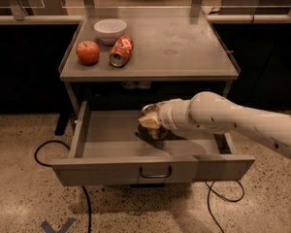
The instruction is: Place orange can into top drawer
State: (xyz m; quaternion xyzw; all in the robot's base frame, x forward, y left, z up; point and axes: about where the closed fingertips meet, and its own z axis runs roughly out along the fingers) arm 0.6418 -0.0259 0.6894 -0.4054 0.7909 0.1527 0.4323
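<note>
The top drawer (106, 171) of the grey table stands pulled open, its dark loop handle (155, 172) at the front centre. My gripper (149, 122) reaches in from the right and sits inside the drawer, near its middle and low over the drawer floor. It is opening around the orange can (152, 111), whose silver top rim shows just above the pale fingers (146, 122). The can stands roughly upright between the fingers. Its lower body is mostly hidden by the gripper and shadow.
On the table top (184, 47) lie a red apple (88, 52), a white bowl (110, 28) and a brighter red-orange can (121, 51) on its side. Black cables (41, 152) run over the floor by the table legs. A blue tape mark (58, 225) is on the floor in front.
</note>
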